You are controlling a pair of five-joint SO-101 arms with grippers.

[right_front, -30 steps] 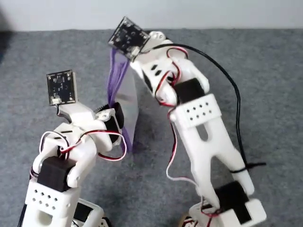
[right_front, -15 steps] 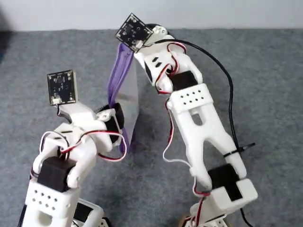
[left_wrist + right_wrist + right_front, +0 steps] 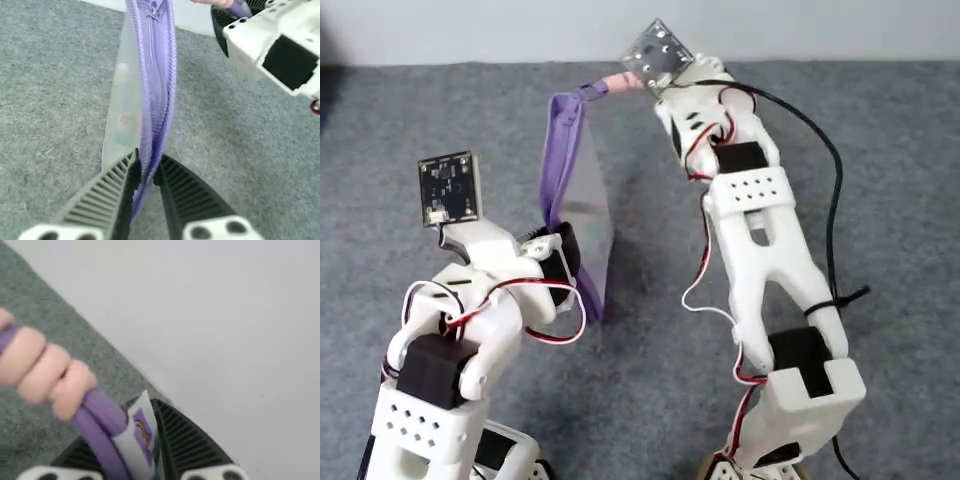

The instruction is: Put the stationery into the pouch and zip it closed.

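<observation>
Pinching pull strap (image 3: pixel 97 407) at 12 o'clock, right gripper (image 3: pixel 132 437) is tensioning pouch (image 3: pixel 588 215); left gripper (image 3: pixel 146 172) is clamping its 6 o'clock end. Best pulling straight along zipper line.

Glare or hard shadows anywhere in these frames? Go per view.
High view: even light, only soft shadows on the grey mat; the clear side of the pouch carries a pale sheen.
Left wrist view: no glare or hard shadow around the left hand pinching the pouch's purple edge.
Right wrist view: a bright pale wall behind the right hand and zip pull; no hot spots.
</observation>
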